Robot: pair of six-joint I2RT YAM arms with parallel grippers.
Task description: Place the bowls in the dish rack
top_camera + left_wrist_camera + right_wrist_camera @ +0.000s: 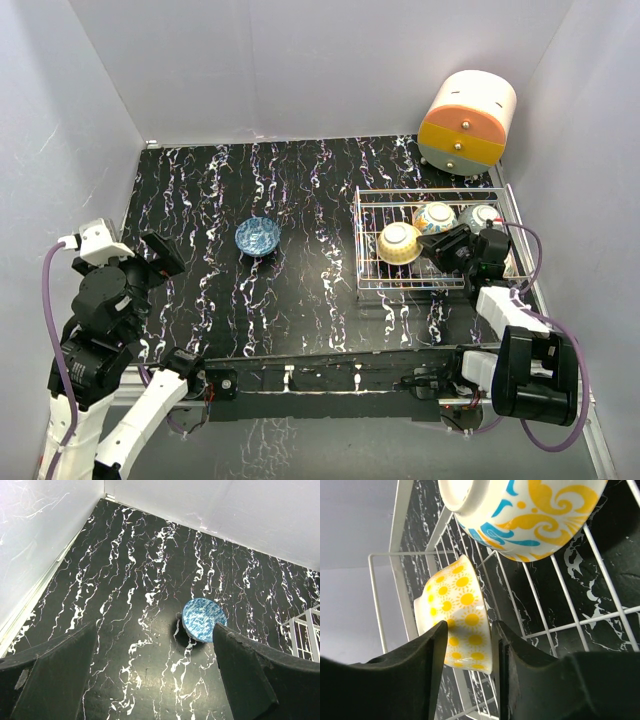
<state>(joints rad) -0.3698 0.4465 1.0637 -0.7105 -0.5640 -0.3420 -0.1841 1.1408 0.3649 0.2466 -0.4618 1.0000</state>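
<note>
The left arm (100, 300) rises from its base at the near left corner, folded at the elbow, its wrist pointing out over the table; the left gripper (158, 262) hangs above the surface with its dark jaws spread wide and nothing between them, as the left wrist view shows; the right arm (505, 310) reaches forward from the near right corner, forearm low and stretched; the right gripper (470, 640) is turned sideways, its jaws partly open and opening around the wall of the yellow sun-patterned bowl (462, 605).
</note>
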